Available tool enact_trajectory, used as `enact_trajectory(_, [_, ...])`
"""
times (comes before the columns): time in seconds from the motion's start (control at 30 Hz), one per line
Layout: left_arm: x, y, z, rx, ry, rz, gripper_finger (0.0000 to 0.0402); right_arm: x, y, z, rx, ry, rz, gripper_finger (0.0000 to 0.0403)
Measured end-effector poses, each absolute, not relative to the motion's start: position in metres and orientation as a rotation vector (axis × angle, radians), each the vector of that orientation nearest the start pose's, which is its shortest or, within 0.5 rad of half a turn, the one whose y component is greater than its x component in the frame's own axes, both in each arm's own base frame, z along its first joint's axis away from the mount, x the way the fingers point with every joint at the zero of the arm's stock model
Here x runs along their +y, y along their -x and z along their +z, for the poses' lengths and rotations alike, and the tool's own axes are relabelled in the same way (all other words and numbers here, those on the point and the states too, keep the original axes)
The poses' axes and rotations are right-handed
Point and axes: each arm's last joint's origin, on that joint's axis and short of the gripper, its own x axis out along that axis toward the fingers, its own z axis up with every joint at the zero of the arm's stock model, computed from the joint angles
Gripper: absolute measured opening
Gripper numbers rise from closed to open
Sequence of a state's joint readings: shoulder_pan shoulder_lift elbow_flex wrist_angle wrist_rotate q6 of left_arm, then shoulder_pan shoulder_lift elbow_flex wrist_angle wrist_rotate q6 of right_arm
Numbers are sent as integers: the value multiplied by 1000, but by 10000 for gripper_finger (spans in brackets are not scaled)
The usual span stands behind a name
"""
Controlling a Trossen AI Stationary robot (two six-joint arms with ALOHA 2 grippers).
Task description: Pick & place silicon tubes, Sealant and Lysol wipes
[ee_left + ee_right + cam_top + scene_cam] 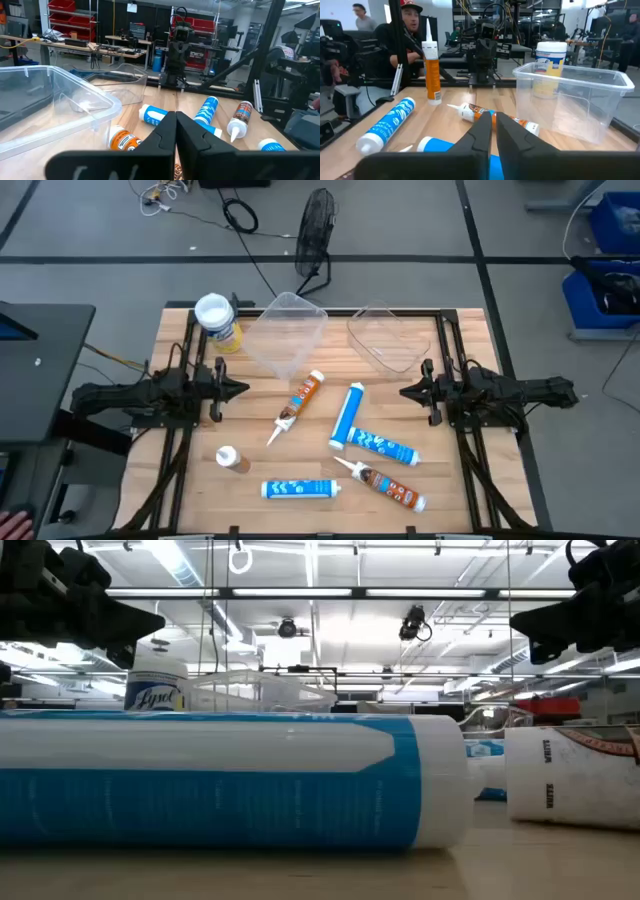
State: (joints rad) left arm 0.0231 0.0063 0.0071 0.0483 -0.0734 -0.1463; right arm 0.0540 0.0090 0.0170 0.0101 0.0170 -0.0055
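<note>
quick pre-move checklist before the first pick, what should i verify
1. Left gripper empty and shut: ok.
2. Right gripper empty and shut: ok.
3. Lysol wipes upright, outside the bins: ok.
4. Left clear bin empty: ok.
5. Right clear bin empty: ok.
6. Blue and orange tubes lying loose between the arms, upright orange tube near the left arm: ok.

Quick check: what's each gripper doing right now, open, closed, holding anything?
Left gripper: closed, empty, above the table's left side.
Right gripper: closed, empty, above the table's right side.
</note>
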Motion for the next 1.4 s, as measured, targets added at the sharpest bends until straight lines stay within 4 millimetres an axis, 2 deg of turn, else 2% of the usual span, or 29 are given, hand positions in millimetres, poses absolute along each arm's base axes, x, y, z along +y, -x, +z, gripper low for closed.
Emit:
enact_trajectory(0.5, [4, -97, 170, -59, 149, 93, 9, 5, -97, 170, -22, 34, 33, 31])
enact_trajectory(0.67, [5, -96, 179, -152, 149, 91, 9, 2, -95, 187, -195, 21, -54, 31])
enact_trajectory(0.83, [6, -95, 186, -183, 154, 147, 9, -3, -91, 200, -343, -85, -220, 31])
enact_trajectory(0.97, [7, -89, 208, -256, 162, 174, 9, -3, -89, 206, -383, -106, -223, 31])
enact_trajectory(1.07, [8, -86, 225, -253, 162, 212, 9, -3, -86, 219, -398, -97, -220, 31])
enact_trajectory(1.27, [9, -89, 259, -117, 108, 253, 9, -4, -84, 262, -398, 10, -248, 31])
enact_trajectory(1.4, [9, -97, 282, -102, 106, 255, 9, -5, -92, 293, -369, -33, -287, 31])
